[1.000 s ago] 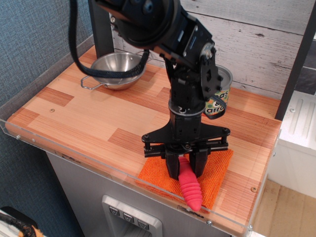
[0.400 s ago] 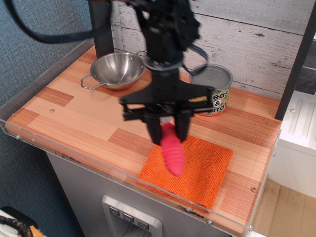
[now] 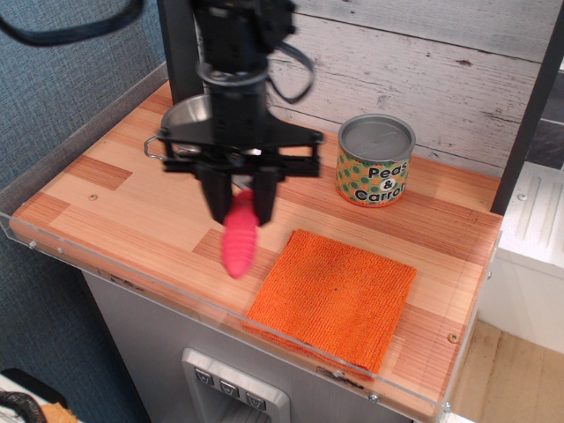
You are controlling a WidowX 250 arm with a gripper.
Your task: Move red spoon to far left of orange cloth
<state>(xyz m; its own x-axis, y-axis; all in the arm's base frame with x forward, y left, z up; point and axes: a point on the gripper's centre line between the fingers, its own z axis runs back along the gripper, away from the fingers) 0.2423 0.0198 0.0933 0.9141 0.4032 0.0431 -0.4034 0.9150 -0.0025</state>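
Off the cloth's nine o'clock edge now, my tool [image 3: 239, 204] has carried the red spoon [image 3: 239, 236] clear of the orange cloth [image 3: 339, 297], fingers clamped on its ribbed handle above bare worktop [image 3: 132, 207]. I judge further carrying to the left, lowering and release remain.

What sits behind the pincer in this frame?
Behind the pincer, which grips the red spoon, part of a metal bowl shows: its rim and a wire handle. The arm covers the rest, so whether anything is inside cannot be told.
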